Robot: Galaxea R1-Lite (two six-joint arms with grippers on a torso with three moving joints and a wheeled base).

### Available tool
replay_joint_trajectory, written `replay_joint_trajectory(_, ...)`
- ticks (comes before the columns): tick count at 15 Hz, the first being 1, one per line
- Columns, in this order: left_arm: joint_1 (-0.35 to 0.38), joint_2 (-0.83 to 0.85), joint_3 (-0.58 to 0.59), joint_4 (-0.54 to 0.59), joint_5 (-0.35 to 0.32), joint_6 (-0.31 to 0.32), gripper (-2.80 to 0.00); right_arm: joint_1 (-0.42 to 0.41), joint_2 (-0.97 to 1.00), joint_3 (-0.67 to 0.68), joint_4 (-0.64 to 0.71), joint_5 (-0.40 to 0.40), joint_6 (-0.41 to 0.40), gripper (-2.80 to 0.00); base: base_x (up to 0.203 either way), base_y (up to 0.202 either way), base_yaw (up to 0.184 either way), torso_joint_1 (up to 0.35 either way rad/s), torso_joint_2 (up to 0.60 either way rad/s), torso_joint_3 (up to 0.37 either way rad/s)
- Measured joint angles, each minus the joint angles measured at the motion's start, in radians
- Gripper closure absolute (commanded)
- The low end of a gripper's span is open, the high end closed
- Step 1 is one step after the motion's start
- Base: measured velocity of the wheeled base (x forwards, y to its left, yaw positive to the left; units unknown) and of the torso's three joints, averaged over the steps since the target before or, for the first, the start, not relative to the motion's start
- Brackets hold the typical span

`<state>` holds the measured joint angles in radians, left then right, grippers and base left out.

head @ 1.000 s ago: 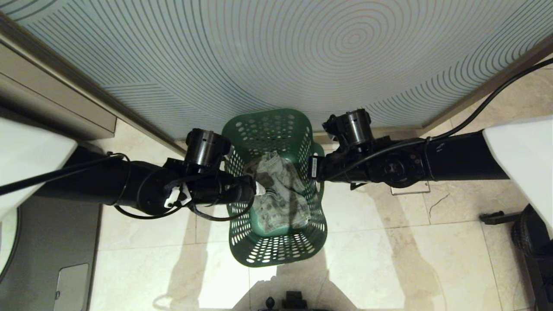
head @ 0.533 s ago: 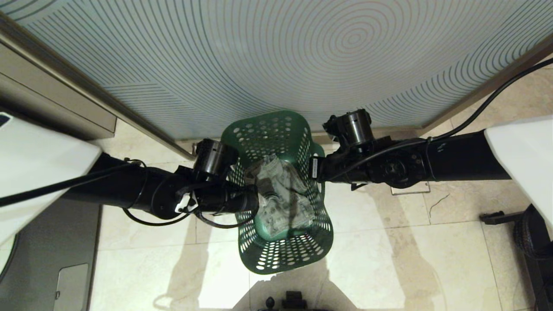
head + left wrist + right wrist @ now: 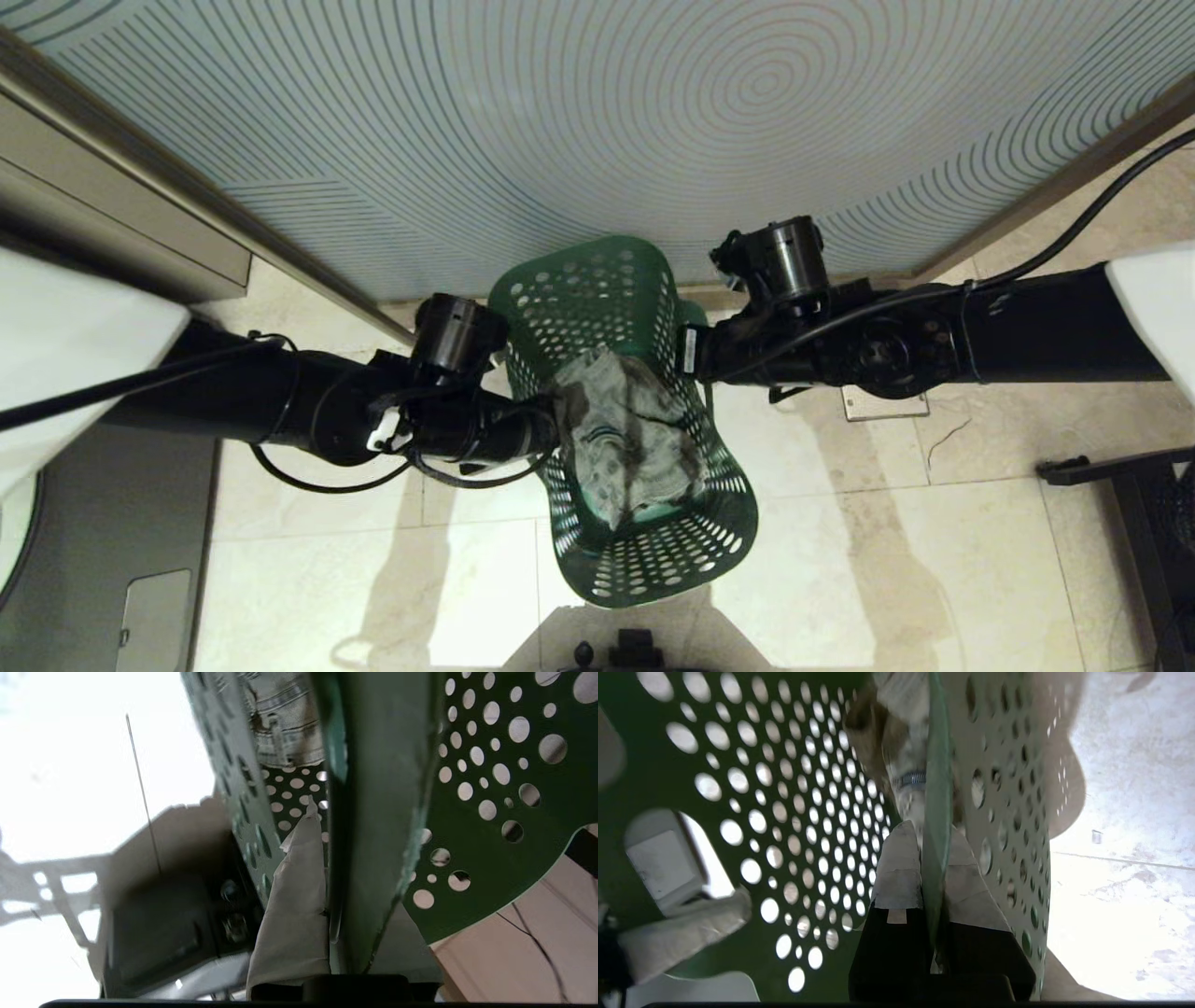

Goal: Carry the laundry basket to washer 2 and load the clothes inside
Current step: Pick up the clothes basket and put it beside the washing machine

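Between the two black arms, over pale floor tiles, hung the green perforated laundry basket, tilted, with the near end swung toward the robot's right. Just beyond its far rim, met the ribbed frosted panel, with little room on that side; nearer the robot, open tile to both sides. At far left, glimpsed a grey appliance front; at far right, a dark wheeled stand.

Inside the basket, lay crumpled pale patterned clothes, heaped against the left wall.

Left gripper: clamped on the basket's left rim. Right gripper: clamped on the right rim, near the far end.

Against a second ago: left jaws then stood wide beside the rim, now closed on it; basket sat lower and squarer, now raised and skewed, with the clothes shifted rightward. Right grip unchanged.

From the left wrist view only: a taped finger pressed flat against the green rim edge, with denim-like fabric beyond. From the right wrist view only: both taped fingers pinching the thin rim between them, with the hole pattern of the inner wall and bright floor outside. From the head view alone: the tilt and the gap to the panel.
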<state>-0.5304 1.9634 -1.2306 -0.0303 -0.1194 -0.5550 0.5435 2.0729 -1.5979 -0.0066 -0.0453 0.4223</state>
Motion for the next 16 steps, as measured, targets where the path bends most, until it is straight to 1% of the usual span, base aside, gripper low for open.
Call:
replay_joint_trajectory(3, -0.005, -0.044, 0.003, 0.014, -0.005, -0.063, 0.00, 0.012, -0.042, 0.001, 0.009, 0.009, 0.051, 0.00, 0.000, 0.000, 0.000, 0.000, 0.00, 0.000)
replay_joint_trajectory(6, -0.022, -0.099, 0.019, 0.060, -0.004, -0.140, 0.00, 0.041, -0.089, 0.016, 0.040, 0.010, 0.058, 0.00, 0.000, 0.000, 0.000, 0.000, 0.00, 0.000)
replay_joint_trajectory(12, -0.043, -0.204, 0.100, 0.115, -0.001, -0.145, 0.00, 0.106, -0.209, 0.111, 0.156, 0.001, 0.052, 0.00, 0.000, 0.000, 0.000, 0.000, 0.00, 0.000)
replay_joint_trajectory(14, -0.044, -0.228, 0.117, 0.124, -0.001, -0.145, 0.00, 0.125, -0.235, 0.163, 0.167, -0.007, 0.038, 0.00, 0.000, 0.000, 0.000, 0.000, 0.00, 0.000)
replay_joint_trajectory(16, -0.044, -0.249, 0.133, 0.123, -0.001, -0.145, 0.00, 0.132, -0.255, 0.188, 0.172, -0.008, 0.003, 0.00, 0.000, 0.000, 0.000, 0.000, 0.00, 0.000)
